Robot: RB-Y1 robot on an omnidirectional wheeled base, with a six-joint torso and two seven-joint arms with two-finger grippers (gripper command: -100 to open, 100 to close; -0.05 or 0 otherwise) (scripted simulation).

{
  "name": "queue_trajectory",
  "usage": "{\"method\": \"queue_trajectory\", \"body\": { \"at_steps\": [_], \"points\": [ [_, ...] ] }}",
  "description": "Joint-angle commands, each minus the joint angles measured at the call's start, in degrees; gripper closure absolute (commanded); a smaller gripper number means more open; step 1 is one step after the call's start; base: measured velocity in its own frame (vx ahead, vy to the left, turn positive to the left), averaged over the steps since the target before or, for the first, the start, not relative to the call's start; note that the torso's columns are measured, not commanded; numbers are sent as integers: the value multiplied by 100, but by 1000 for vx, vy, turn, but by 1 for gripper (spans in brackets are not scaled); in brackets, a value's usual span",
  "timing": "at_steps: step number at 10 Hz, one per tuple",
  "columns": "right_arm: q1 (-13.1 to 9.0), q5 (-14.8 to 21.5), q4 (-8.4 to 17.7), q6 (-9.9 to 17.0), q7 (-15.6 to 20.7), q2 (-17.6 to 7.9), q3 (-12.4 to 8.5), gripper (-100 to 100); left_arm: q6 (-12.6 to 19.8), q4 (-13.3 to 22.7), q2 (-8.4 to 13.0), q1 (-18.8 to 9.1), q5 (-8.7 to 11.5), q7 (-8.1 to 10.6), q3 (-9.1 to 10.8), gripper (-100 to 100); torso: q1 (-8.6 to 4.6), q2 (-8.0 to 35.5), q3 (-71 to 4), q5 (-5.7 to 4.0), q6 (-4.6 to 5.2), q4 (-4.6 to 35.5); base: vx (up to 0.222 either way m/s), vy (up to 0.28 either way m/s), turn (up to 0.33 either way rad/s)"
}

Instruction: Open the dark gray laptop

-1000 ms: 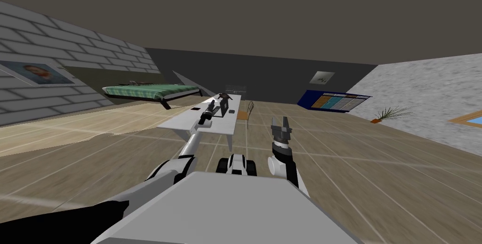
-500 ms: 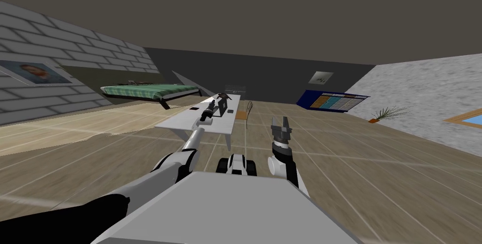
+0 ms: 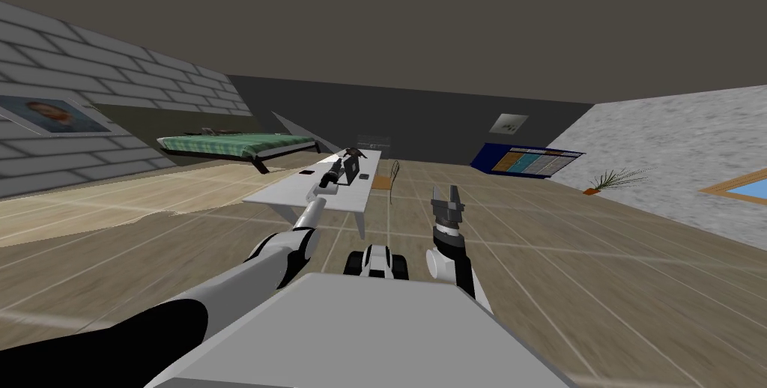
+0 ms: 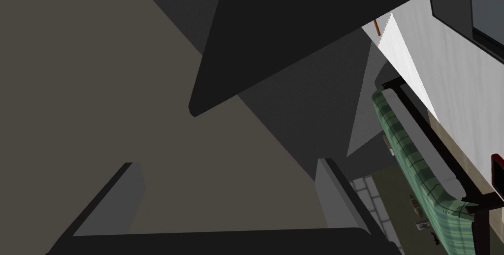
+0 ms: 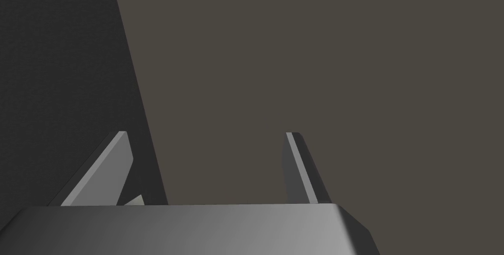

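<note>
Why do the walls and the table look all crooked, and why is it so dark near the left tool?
Head view: a very wide, rolled lens splays the brick wall and slants the white table alike, so the tilt is the camera's. Left wrist view: the open left tool faces the laptop, whose flat dark grey face shows no glare or shadow.
</note>
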Motion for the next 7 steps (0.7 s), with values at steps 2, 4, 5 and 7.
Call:
{"method": "queue_trajectory", "body": {
  "at_steps": [2,4,5,7],
  "points": [
    [0,0,0,0,0,0,0,0,164,475,93,-270,-56,-54,86,-100,10,1,1,3,0,0,-21,-58,-3],
    [0,0,0,0,0,0,0,0,348,839,208,-585,-123,-117,187,-100,11,-3,-2,3,0,-1,-14,-64,-6],
    [0,0,0,0,0,0,0,0,348,904,208,-585,-123,-117,187,-100,1,-3,-2,0,0,-1,-15,-57,0],
    [0,0,0,0,0,0,0,0,505,1260,318,-854,-180,-174,273,-100,11,0,0,3,0,0,-17,-57,-8]
  ]
}}
